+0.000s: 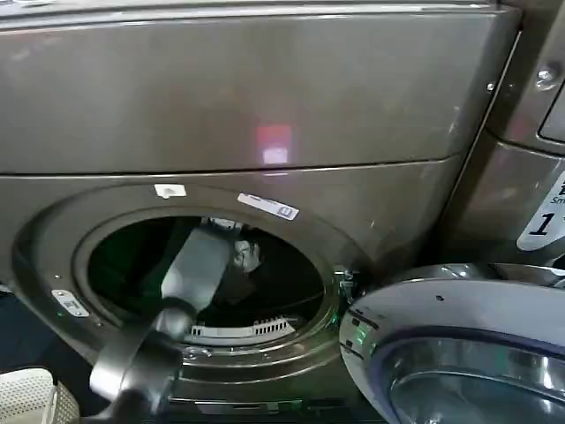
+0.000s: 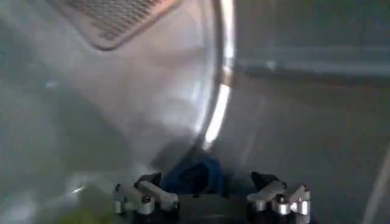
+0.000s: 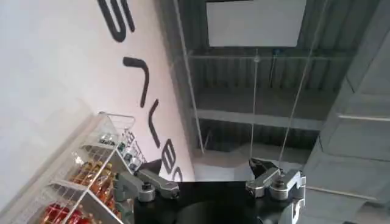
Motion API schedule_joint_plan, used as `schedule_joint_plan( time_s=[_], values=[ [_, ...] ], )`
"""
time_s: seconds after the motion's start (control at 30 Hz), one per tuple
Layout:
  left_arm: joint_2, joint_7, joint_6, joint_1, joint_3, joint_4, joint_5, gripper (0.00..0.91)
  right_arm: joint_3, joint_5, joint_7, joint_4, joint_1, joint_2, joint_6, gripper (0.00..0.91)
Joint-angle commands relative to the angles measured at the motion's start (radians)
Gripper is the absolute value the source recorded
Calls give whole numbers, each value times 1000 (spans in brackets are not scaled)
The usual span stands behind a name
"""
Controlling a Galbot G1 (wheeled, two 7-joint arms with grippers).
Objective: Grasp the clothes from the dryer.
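Reaching deep inside the dryer [image 1: 265, 115]: left gripper [image 2: 210, 198] spread wide over probably dark blue clothes [image 2: 196, 175], nothing grasped yet; right gripper [image 3: 210, 182] parked, fingers apart.

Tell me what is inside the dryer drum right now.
Inside the dryer drum, the left arm reaches in; the left gripper is open over a dark blue garment with a yellow-green one beside it. The arm hides the rest.

The head view looks down, close, at the dryer [image 1: 265, 106] porthole; the left wrist view sits inside what seems that same drum, while the right wrist view faces ceiling and wall.
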Motion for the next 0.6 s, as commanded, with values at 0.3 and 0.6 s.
schedule_joint_plan(
  time_s=[0.3,0.6],
  values=[
    [27,297,-146,-124,240,187,199,907,-1,-2,-2,1,6,10,6,907],
    [21,252,-142,-102,265,204,227,907,-1,-2,-3,3,5,12,11,907]
  ],
)
